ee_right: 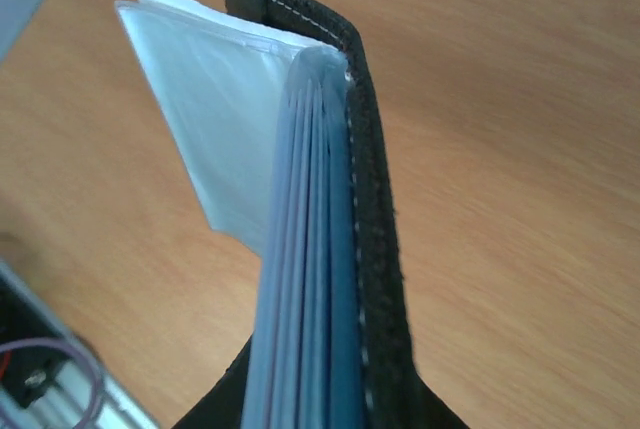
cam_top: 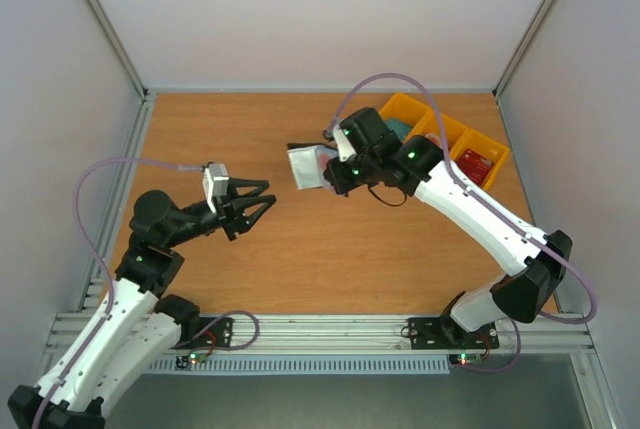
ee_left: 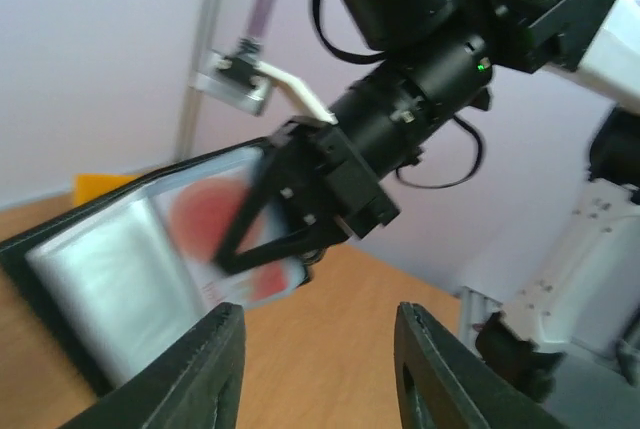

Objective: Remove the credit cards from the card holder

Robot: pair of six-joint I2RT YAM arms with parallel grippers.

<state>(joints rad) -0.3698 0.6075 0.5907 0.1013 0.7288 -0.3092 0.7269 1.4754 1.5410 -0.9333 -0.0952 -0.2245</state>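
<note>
Grey-blue card holder [cam_top: 303, 167] sits clamped in the right pincer [cam_top: 328, 174].

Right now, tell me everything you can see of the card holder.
The card holder is open and tilted, seemingly lifted off the wooden table by the right gripper, which is clamped on one end. Its outer cover looks like dark fabric or leather with pale stitching along the edge. Inside, a stack of clear, bluish plastic sleeves fans out, and one sleeve holds a red-patched card. Nothing else touches it.
</note>
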